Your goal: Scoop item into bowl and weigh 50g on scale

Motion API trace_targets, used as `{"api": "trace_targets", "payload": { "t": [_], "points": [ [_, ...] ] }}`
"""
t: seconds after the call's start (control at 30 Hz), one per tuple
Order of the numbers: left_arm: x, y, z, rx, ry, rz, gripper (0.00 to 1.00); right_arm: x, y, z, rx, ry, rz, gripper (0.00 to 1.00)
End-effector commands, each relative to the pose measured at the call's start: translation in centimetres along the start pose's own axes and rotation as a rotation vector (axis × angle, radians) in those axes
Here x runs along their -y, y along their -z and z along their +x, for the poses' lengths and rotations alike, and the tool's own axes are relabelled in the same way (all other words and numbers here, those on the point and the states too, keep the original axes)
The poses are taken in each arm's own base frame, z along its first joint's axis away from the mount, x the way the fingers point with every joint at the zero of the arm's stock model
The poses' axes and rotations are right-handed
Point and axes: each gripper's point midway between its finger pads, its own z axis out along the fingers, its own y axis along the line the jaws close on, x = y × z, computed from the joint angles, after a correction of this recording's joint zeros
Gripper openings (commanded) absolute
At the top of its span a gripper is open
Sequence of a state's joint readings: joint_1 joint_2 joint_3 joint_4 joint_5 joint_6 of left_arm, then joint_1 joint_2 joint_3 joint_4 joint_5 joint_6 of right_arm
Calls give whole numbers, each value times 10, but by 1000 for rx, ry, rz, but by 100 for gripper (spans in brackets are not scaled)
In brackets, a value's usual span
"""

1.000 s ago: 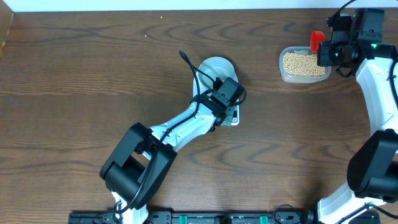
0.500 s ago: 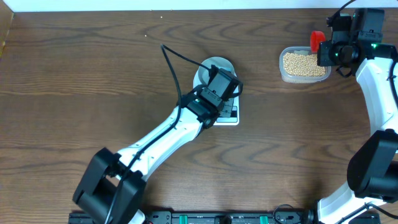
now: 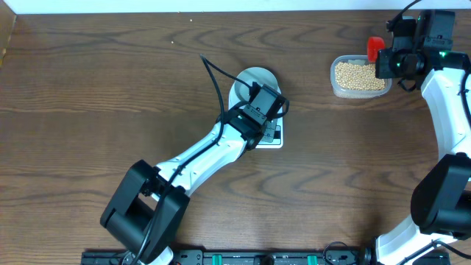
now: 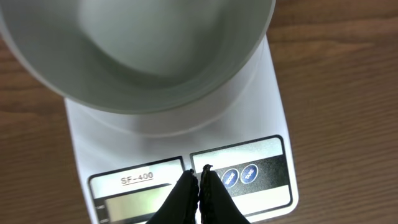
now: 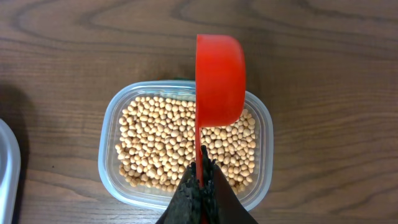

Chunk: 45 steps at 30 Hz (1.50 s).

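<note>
The pale bowl [image 3: 252, 79] sits on the white scale [image 3: 274, 139]; in the left wrist view the bowl [image 4: 137, 50] looks empty and the scale [image 4: 267, 124] shows a blank display and two round buttons. My left gripper [image 4: 199, 171] is shut and empty, its tips over the scale's front panel left of the buttons; it also shows in the overhead view [image 3: 274, 110]. The beans [image 5: 155, 143] fill a clear tub [image 3: 358, 77]. My right gripper [image 5: 202, 165] is shut on the handle of a red scoop [image 5: 219, 78], held on its side above the beans.
Dark wood table [image 3: 110, 88] all around. The clear tub [image 5: 109, 168] stands at the back right, near the right arm [image 3: 445, 96]. The left arm [image 3: 191, 158] stretches diagonally from the front edge to the scale.
The left arm shifted a little over the scale, and its cable swung. The right arm and scoop have not moved.
</note>
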<state>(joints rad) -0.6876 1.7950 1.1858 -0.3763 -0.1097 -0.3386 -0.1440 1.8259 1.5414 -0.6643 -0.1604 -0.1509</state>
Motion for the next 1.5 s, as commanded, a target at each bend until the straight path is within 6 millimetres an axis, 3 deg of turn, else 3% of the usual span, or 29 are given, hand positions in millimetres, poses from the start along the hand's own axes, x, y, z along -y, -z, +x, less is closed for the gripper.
{"api": "trace_targets", "payload": {
  "t": [0.0,0.27,0.5,0.87,1.3,1.47],
  "points": [
    [1,-9,9,-34,-20,9,7,4,11,-10,32,14,14,1],
    [-2,-22,23,-86,-28,-10,7,4,11,-10,32,14,14,1],
    [4,-25,34,-114,-39,14,7,4,11,-10,31,14,14,1],
    [-3,-32,55,-155,-46,-2,7,4,11,-9,27,14,13,1],
    [6,-34,30,-50,-120,34,7,4,11,-9,27,14,13,1],
    [5,-34,29,-49,-130,30,7,4,11,-9,27,14,13,1]
  ]
}}
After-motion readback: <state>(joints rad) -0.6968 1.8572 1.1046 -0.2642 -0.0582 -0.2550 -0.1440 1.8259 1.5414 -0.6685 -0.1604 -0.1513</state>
